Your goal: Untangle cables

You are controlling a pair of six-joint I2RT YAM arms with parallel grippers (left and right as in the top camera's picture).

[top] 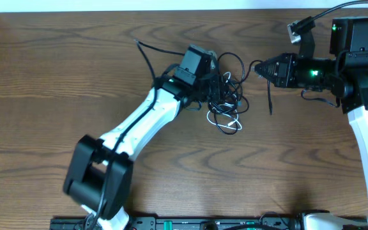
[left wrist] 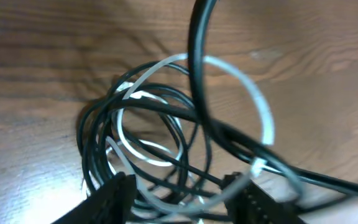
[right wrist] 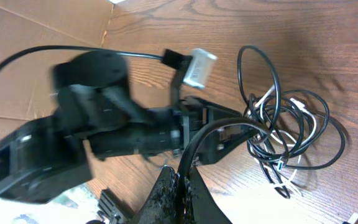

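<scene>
Mid-separation: my right tool [right wrist: 180, 184] clamped on one black cable [top: 269, 96], left tool [left wrist: 182, 200] spread over the tangle [top: 227, 96]; next, left pins tangle, right draws away

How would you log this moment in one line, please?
left gripper: open around tangle | right gripper: shut on black cable | tangle: not yet undone, on table
</scene>
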